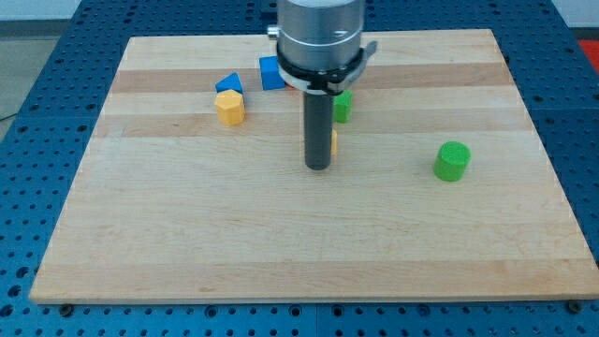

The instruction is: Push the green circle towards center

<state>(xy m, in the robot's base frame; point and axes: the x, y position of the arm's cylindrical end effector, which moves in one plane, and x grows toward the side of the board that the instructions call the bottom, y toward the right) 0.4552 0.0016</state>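
The green circle (452, 161) is a short green cylinder standing at the view's right on the wooden board (187, 234). My tip (318, 168) rests near the board's middle, well to the left of the green circle and apart from it. A second green block (343, 105) stands just above and right of the rod, partly hidden by the arm. A small yellow block (334, 142) peeks out from behind the rod's right side, its shape hidden.
A yellow hexagonal block (229, 108) stands at the upper left with a blue triangular block (229, 84) just above it. A blue block (271, 73) sits beside the arm's housing (320, 37). Blue pegboard (37, 103) surrounds the board.
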